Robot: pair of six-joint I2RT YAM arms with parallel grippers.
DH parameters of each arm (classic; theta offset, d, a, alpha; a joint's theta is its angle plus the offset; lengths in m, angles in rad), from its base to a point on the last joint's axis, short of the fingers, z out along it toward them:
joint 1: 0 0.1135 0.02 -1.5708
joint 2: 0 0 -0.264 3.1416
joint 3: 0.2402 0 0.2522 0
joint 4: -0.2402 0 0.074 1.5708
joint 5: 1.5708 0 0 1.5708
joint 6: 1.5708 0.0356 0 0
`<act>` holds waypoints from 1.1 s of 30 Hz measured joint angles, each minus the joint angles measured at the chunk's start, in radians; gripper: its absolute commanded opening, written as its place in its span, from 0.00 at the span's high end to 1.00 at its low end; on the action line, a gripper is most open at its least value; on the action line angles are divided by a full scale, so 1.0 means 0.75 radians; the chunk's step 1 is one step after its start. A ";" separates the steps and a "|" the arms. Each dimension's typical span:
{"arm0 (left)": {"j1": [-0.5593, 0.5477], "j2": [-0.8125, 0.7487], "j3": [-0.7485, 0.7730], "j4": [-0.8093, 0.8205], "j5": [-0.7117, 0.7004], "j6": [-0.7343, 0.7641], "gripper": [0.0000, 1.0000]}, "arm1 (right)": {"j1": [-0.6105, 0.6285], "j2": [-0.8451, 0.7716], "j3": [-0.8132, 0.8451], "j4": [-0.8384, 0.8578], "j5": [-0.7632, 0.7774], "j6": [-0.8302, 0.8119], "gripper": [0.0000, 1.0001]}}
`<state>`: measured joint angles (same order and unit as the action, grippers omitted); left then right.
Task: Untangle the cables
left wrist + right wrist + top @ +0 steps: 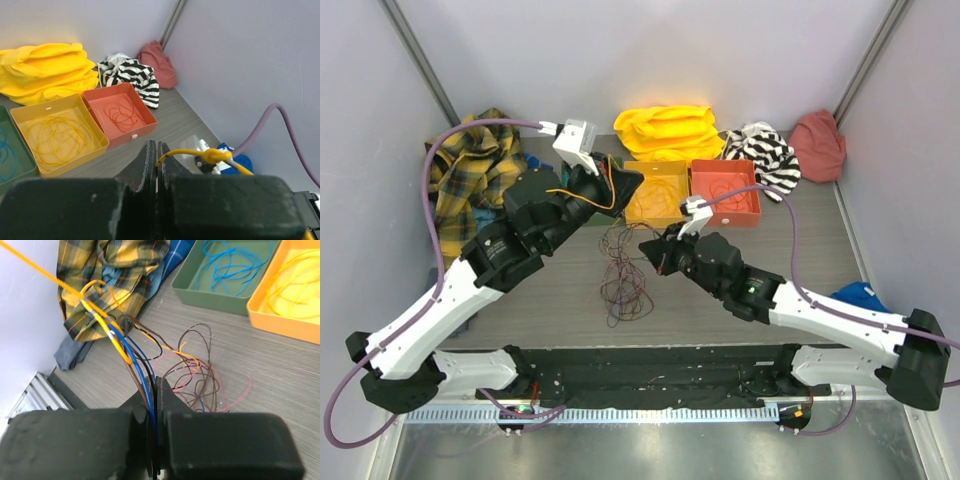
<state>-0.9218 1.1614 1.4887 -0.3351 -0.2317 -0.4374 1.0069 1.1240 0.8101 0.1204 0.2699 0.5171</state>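
The cables (624, 272) lie as a loose bunch of brown, red, blue and dark thin loops on the table between the arms. They also show in the right wrist view (200, 372). My left gripper (620, 186) is raised above the trays. It is shut (157, 148) on a yellow cable (192, 151) that has a knot in it. My right gripper (655, 250) is shut (156, 382) on blue, black and brown strands (142, 372) that rise from the bunch. A yellow strand (50, 277) runs taut up to the left.
A yellow tray (656, 163) and a red tray (730, 222) hold coiled wires. A green tray (210, 297) holds blue wire. A plaid shirt (470, 170), yellow cloth (665, 130), striped cloth (762, 150), pink-red cloth (818, 145) and blue cloth (860, 295) lie around.
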 measured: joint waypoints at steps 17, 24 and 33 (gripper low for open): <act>0.000 -0.025 0.395 -0.089 -0.292 0.289 1.00 | 0.000 -0.316 -0.393 -0.199 0.253 0.062 0.99; 0.000 0.081 0.622 -0.100 -0.361 0.427 1.00 | -0.001 -0.260 -0.444 -0.261 0.297 0.118 0.99; 0.000 0.261 1.003 -0.126 -0.378 0.571 1.00 | -0.001 -0.138 -0.491 -0.308 0.315 0.225 0.99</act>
<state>-0.9218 1.3571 2.2410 -0.4297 -0.5152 -0.0090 1.0065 1.0203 0.4416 -0.1104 0.5060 0.6857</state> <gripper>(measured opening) 0.024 0.040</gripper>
